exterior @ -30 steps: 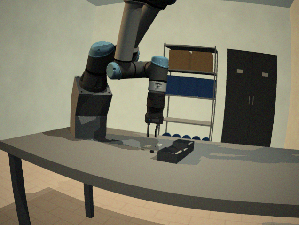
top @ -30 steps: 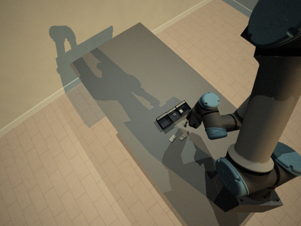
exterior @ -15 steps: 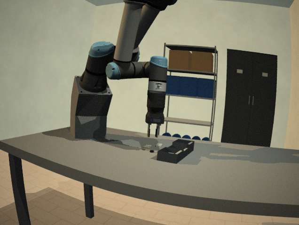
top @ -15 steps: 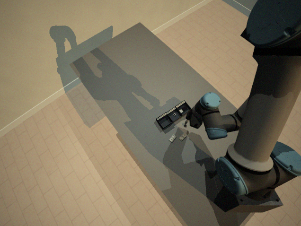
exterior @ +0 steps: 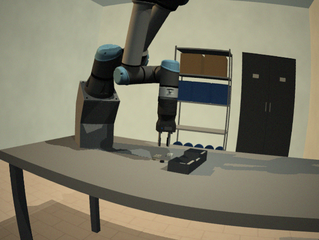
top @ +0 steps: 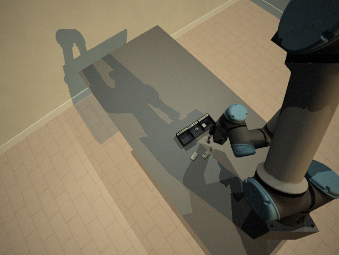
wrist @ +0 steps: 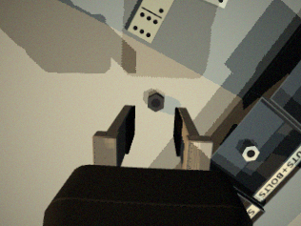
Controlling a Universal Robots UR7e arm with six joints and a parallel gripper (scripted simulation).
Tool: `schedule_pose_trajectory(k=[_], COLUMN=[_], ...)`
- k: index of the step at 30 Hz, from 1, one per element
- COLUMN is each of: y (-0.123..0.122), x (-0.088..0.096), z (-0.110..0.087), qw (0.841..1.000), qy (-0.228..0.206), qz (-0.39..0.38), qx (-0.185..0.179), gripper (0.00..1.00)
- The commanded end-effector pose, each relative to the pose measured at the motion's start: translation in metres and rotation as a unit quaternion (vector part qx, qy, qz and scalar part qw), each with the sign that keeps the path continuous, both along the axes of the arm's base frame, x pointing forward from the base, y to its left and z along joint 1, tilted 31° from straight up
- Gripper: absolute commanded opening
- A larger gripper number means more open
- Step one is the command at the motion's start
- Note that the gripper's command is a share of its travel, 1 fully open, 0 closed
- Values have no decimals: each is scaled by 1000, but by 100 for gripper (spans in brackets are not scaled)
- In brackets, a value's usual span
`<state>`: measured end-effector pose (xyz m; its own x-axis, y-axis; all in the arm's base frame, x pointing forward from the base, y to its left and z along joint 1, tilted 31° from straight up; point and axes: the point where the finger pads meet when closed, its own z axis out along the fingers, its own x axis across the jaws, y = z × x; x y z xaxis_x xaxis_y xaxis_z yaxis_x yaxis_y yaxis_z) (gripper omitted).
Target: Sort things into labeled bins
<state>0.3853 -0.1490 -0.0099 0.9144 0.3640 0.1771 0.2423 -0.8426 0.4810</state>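
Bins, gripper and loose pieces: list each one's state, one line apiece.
Gripper: open, jaws apart, above the table.
Dark hex piece: on the table, ungripped.
Pale nut: inside the NUTS+BOLTS bin.
Two dominoes: lying flat, dotted faces up, outside the bins.
Three joined bins: standing upright on the table, open-topped.
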Motion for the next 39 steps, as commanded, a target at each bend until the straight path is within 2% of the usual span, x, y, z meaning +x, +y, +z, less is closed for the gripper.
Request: schedule_pose_trajectory(k=[1, 19, 30, 32, 35, 39], y=[0, 0, -17, -17, -22, -22], x=[0, 0, 14, 14, 18, 19], z=[0, 0, -37, -37, -48, -48], qw=[1000, 1000, 1000, 1000, 1000, 1000], qy=[0, 0, 0, 0, 0, 0], qz=[0, 0, 0, 0, 0, 0], qx=[0, 0, 0, 0, 0, 0], gripper=[64, 64, 64, 64, 64, 64])
